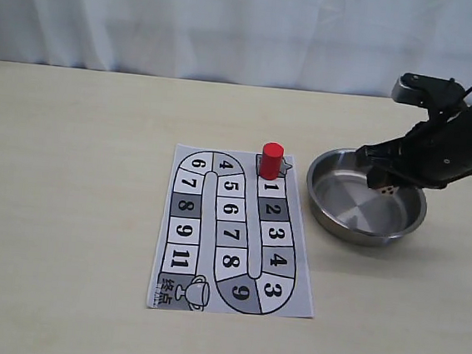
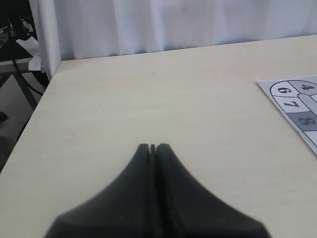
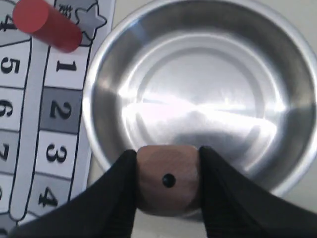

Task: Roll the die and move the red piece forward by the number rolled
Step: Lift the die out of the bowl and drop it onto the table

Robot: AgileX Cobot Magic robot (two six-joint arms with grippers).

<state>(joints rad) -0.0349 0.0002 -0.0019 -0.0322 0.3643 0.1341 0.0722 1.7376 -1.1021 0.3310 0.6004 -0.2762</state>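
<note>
A paper game board (image 1: 229,264), printed with a winding track of numbered squares, is lying flat on a pale wooden table (image 1: 65,211). The red piece (image 1: 271,160) is standing upright on the board's star square, at the end of the track just beyond square 1. A round steel bowl (image 1: 362,235) is sitting on the table just off the board's edge, on the side where squares 1 to 4 run, close to the board but not touching it.

The right gripper (image 1: 386,185) is reaching in from that same side, away from the board, and is hanging above the bowl. Its jaws are standing partly open and are clamping the die (image 1: 388,190) between them, one finger on each side. In the right wrist view the die (image 3: 167,178) is showing a face with a single black pip, with the bowl's rim (image 3: 99,84) and the red piece (image 3: 47,25) lying beyond it.

The left gripper (image 2: 152,147) is pointing across bare table, off the board's corner that is carrying squares 4, 6, 7 and 8. Its jaws are pressing fully together, and they are holding nothing.
</note>
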